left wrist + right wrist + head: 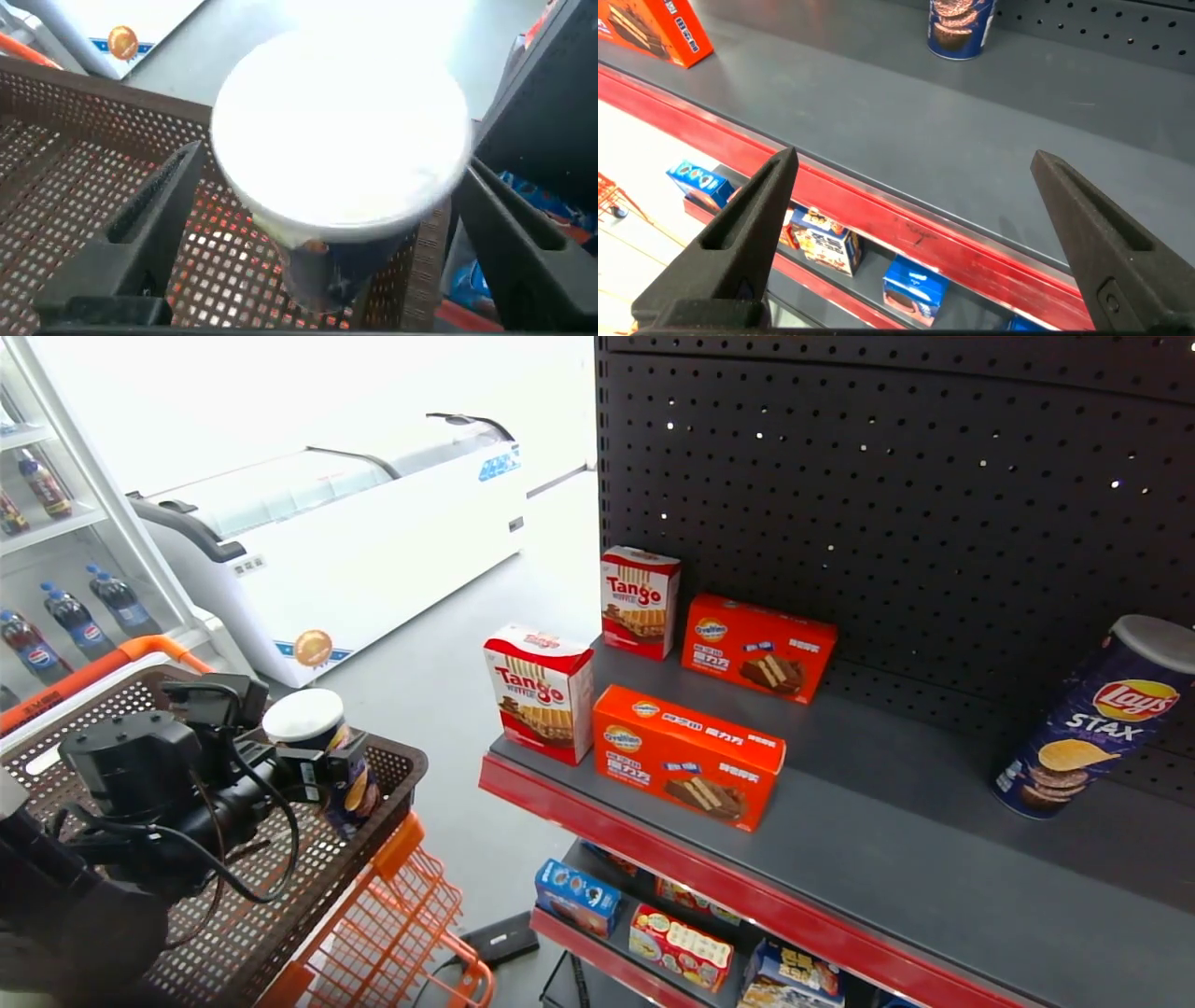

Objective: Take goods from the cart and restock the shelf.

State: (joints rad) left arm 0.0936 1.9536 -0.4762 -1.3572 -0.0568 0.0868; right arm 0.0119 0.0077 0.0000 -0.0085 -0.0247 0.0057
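A dark blue chips can (318,733) with a white lid stands upright over the brown basket of the orange cart (393,758). My left gripper (329,767) is open around it. From the left wrist the white lid of the chips can (341,140) sits between the two black fingers (159,210). My right gripper (915,177) is open with nothing in it, above the red front edge of the grey shelf (906,103). On the shelf (934,859) a second chips can (1092,719) stands near the pegboard.
Two wafer boxes (540,695) and two orange boxes (688,756) stand at the shelf's left end. The stretch between them and the second can is bare. Snack packs (579,896) fill the lower shelf. A white chest freezer (355,541) stands behind the cart.
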